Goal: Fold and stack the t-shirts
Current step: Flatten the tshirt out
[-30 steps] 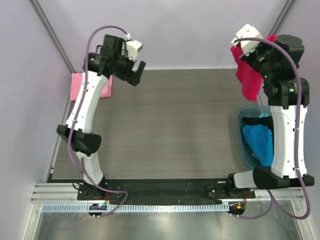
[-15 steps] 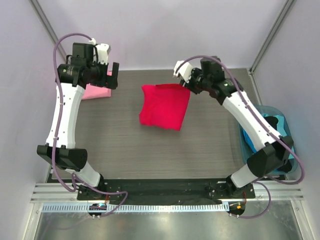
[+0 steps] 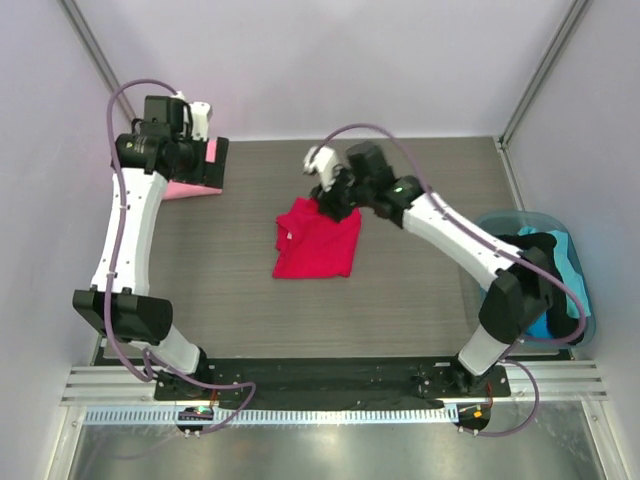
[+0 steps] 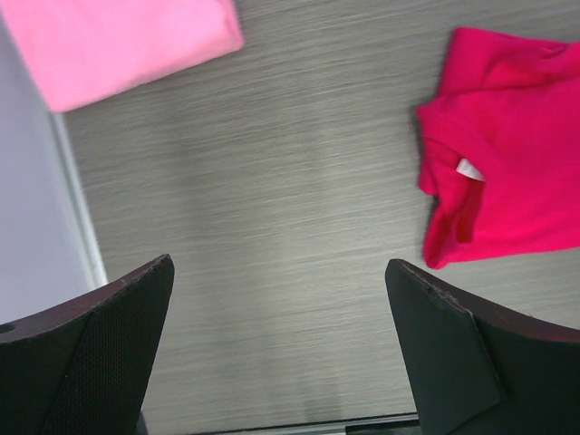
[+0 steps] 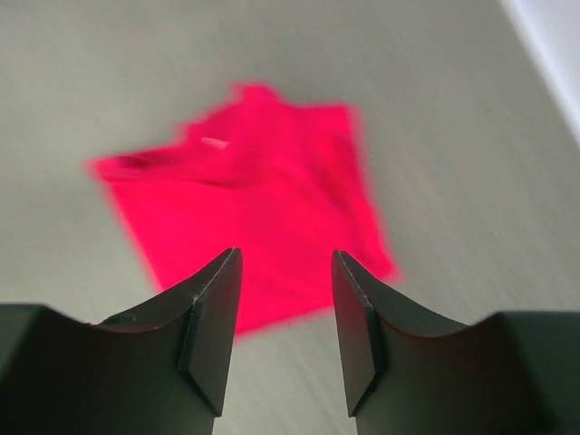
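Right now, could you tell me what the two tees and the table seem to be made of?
Red tee: soft matte cloth, probably cotton knit; it lies creased. Pink tee: similar matte cloth, folded flat. Table: grey wood-grain, likely laminate; fine parallel streaks.

The left arm (image 3: 124, 228) and right arm (image 3: 455, 233) are white with black joints. A thin purple cable (image 3: 135, 84) loops along each one. The fingers (image 4: 91, 353) are flat, black and pointed. Both bases (image 3: 185, 375) are black.
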